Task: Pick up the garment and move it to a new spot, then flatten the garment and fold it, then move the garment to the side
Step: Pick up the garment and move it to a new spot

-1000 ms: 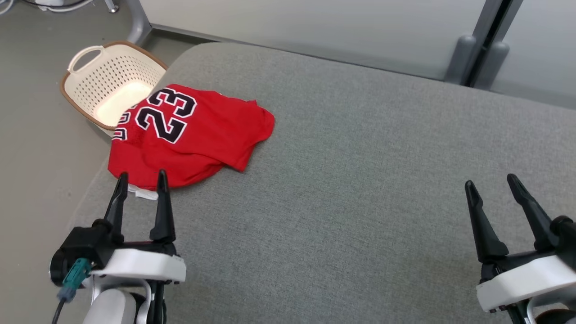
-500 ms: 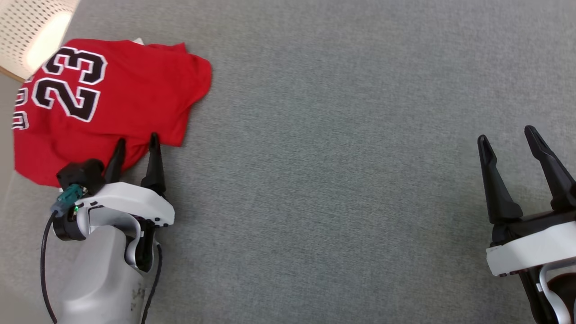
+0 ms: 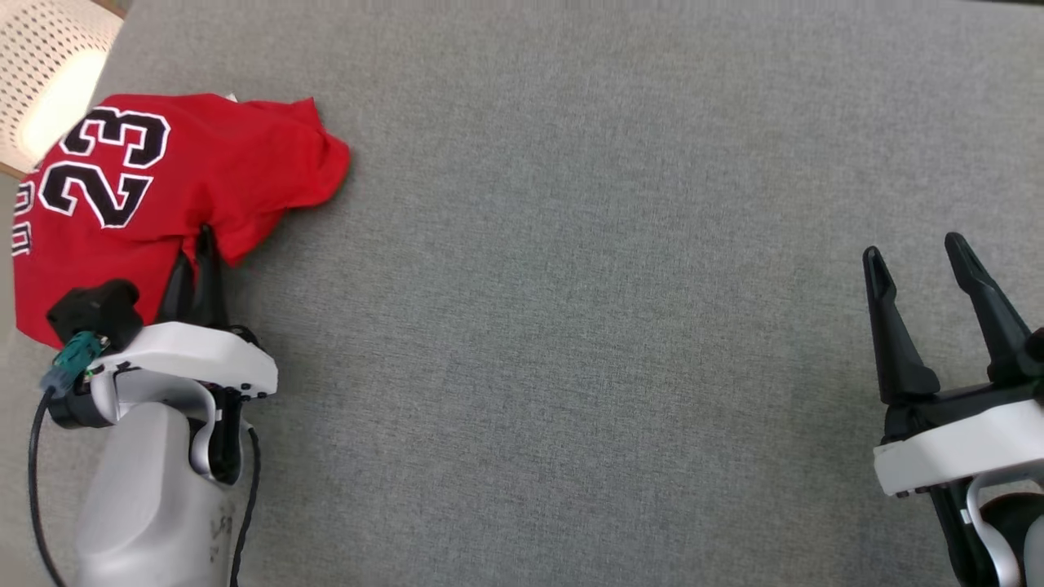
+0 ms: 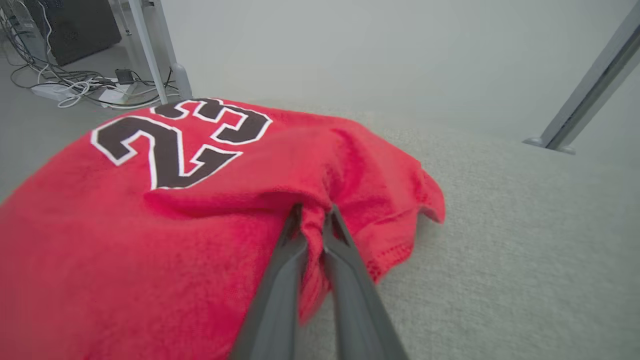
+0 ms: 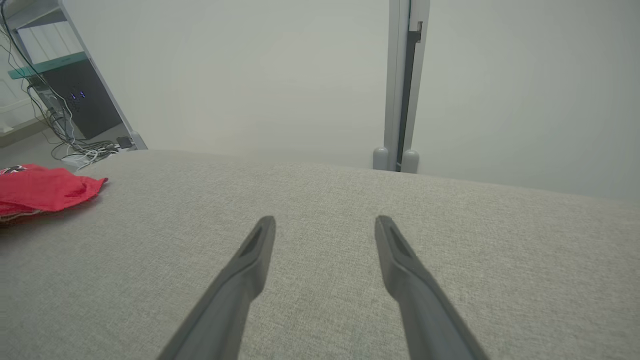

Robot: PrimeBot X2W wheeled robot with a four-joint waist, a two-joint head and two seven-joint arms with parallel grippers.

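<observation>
The garment [image 3: 163, 179] is a red jersey with a black and white 23, bunched at the far left of the grey cushioned surface [image 3: 571, 285]. My left gripper [image 3: 200, 244] is shut on a pinched fold of its near edge. In the left wrist view the two fingers squeeze red cloth of the garment [image 4: 200, 200] where my left gripper [image 4: 314, 212] closes. My right gripper [image 3: 913, 249] hovers open at the lower right, far from the jersey. From the right wrist camera, my right gripper [image 5: 324, 222] holds nothing, and the garment [image 5: 45, 192] lies at the left edge.
A cream perforated basket [image 3: 49, 81] stands off the surface's upper left corner. Cables and a dark box [image 4: 75, 30] sit on the floor behind the jersey. A grey post [image 5: 402, 85] rises past the surface's far edge.
My left gripper has closed on the jersey's near edge, bunching the cloth. The head camera has tilted down, so the whole picture shifted. The right gripper stays open.
</observation>
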